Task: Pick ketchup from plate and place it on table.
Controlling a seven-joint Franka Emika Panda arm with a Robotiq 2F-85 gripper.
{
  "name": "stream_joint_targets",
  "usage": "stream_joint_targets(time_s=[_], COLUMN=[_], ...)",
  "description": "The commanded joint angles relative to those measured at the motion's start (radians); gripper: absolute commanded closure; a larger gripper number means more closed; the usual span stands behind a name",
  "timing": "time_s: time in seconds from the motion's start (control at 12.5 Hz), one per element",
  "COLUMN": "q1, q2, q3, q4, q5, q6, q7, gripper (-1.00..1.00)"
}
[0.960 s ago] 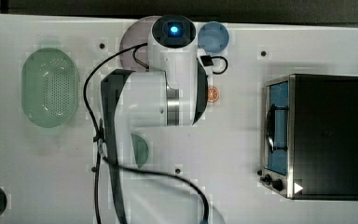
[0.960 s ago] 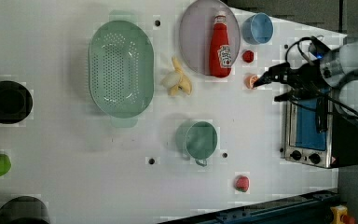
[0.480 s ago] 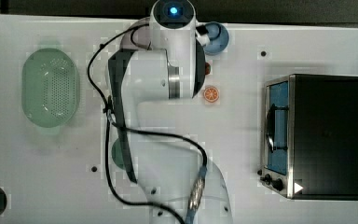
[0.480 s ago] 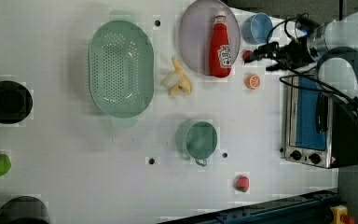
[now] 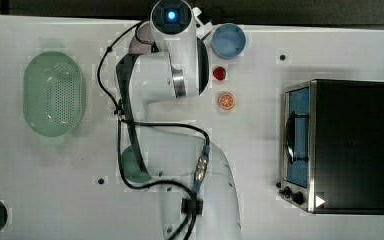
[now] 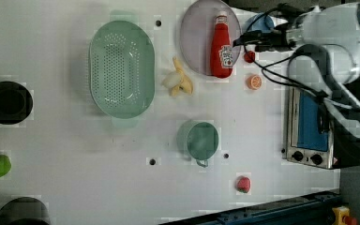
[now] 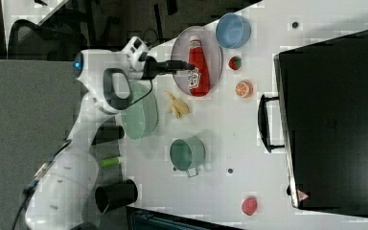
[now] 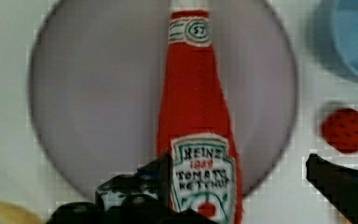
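Note:
The ketchup point(image 6: 221, 47) is a slim red bottle with a whitish label, lying flat on the pale lilac-grey plate point(image 6: 196, 37). In the right view the ketchup point(image 7: 197, 72) lies across the plate point(image 7: 212, 50). My gripper point(image 6: 239, 41) hovers over the plate's edge beside the bottle's label end, and it is open. In the wrist view the ketchup point(image 8: 196, 102) runs up the plate point(image 8: 98, 93). One of the fingers point(image 8: 161, 170) stands over the label and the other is beyond the plate's rim, so the gripper point(image 8: 238, 161) holds nothing. The white table point(image 6: 75, 154) lies all around.
A blue bowl point(image 6: 260, 22), a small red fruit point(image 6: 249, 56) and an orange slice point(image 6: 254, 82) sit close beside the plate. A banana point(image 6: 179, 82), a green basket point(image 6: 121, 75), a green cup point(image 6: 200, 140) and a toaster oven point(image 6: 309, 126) stand farther off. The arm point(image 5: 175, 60) covers the plate in the top view.
The arm has swung away from the oven and the orange slice towards the plate. The gripper now hangs over the ketchup's label end. The ketchup has not moved.

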Motion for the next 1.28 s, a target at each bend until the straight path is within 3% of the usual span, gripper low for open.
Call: stream_joint_targets(time_s=[0.08,0.8,0.88,1.12,1.28], q1=[0.015,0.022,0.022,0.022,0.022], q2=[0.079,0.201,0.203,0.202,0.201], q3=[-0.001,-0.006,-0.006,-0.006,-0.003], q4=[0.034,0.103,0.104,0.109,0.116], q5=[-0.003,-0.023,-0.023,-0.023,-0.023], q6=[0.055,0.118,0.12,0.126,0.126], q7=[-0.045,-0.043,-0.043,-0.042,-0.042], gripper=[-1.0,-1.0,-0.92,-0.19,-0.18])
